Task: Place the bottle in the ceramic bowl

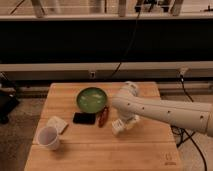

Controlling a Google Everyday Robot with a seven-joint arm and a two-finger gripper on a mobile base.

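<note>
My gripper [119, 126] hangs just above the wooden table [140, 150], right of the middle, at the end of the white arm that reaches in from the right. It is shut on the bottle [117, 128], a small whitish shape mostly hidden between the fingers. The ceramic bowl [92, 99], green, glossy and empty, sits up and to the left of the gripper, about one bowl-width away.
A dark red elongated object [103, 116] lies between the gripper and the bowl. A black flat rectangle [84, 118] lies left of it. A white cup [48, 137] stands at the front left, with a flat whitish packet [57, 123] behind it.
</note>
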